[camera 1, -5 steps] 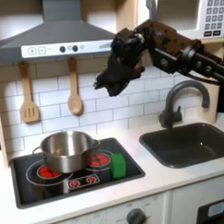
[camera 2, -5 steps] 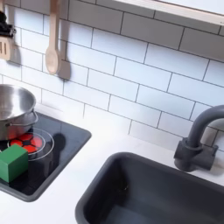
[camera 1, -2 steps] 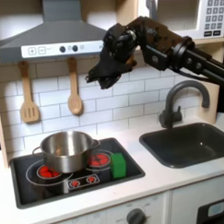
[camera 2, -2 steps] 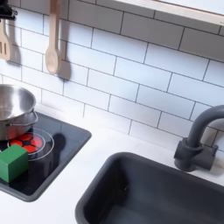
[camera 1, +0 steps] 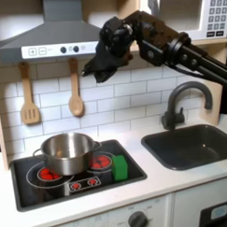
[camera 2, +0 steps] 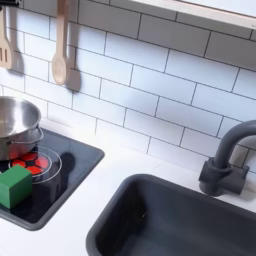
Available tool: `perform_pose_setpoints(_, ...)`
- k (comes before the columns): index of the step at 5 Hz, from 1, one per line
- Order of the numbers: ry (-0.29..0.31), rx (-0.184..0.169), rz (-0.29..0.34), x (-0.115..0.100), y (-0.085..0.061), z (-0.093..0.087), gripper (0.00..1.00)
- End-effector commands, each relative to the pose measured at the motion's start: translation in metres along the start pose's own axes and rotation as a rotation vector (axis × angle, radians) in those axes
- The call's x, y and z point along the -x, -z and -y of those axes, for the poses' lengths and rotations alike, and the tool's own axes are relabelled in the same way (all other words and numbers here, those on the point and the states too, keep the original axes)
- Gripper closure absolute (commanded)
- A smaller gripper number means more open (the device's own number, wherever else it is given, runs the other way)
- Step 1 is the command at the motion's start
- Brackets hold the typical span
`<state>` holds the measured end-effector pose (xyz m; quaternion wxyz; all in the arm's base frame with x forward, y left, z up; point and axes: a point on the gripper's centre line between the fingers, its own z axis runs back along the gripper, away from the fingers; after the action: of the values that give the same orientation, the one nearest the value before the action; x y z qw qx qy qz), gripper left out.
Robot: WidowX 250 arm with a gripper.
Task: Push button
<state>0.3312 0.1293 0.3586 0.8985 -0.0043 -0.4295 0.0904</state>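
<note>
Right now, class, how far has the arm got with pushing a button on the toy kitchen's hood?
Done: the arm is raised to hood height, well above the pot on the stove. In hand: in the first exterior view the tool sits just below the hood's row of dark buttons, near its right end. Left: the press itself; contact with a button cannot be confirmed, and whether the tool is open or shut is unclear.

no word, brand or number can be read in either exterior view, except 01:30 on the microwave display. in the first exterior view the microwave keypad shows rows of small dark keys, too small to read. the range hood panel carries a small white mark and dark buttons with no legible label. the stove control strip bears red symbols, too blurred to make out.
</note>
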Motion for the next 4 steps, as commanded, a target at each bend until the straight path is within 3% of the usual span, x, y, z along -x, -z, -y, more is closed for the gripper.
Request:
perform_pose_setpoints(1, -0.009, 0.001, 0.038, -0.019, 0.002, -0.004, 1.00)
perform_pose_setpoints(4, -0.043, 0.009, 0.064, -0.038, 0.010, -0.006, 1.00)
